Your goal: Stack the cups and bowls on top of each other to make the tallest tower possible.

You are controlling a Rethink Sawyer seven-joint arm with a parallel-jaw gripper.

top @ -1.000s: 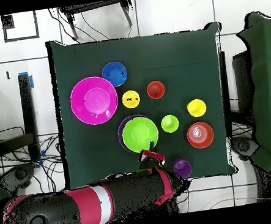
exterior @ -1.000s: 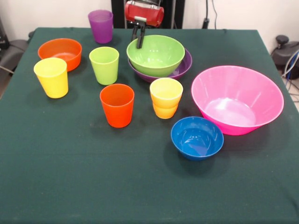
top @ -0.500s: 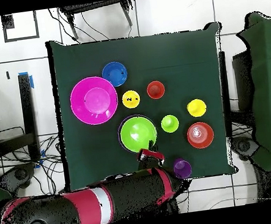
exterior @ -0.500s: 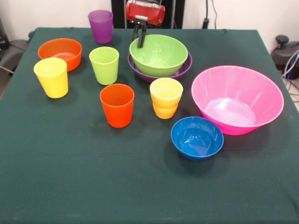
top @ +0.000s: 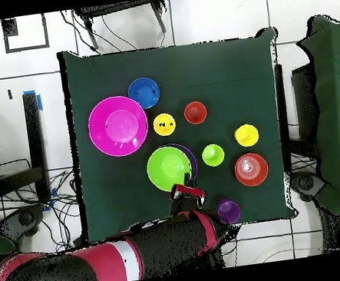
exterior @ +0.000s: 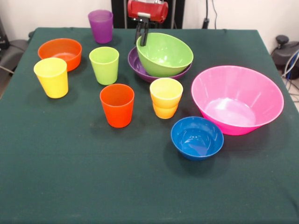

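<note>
Front view: fingers [exterior: 142,38] gripping tilted green bowl [exterior: 166,56].

The red and black arm [top: 104,260] lies low across the bottom of the overhead view, its red band toward the base and its black forearm running out to the wrist. In the front view the red wrist housing [exterior: 148,10] sits at the top edge, and the claw [exterior: 142,36] hangs at a slant from it. Its two dark fingers [exterior: 145,33] are drawn close together, pinching the rim of the lime green bowl [exterior: 167,55], which hangs tilted.
</note>
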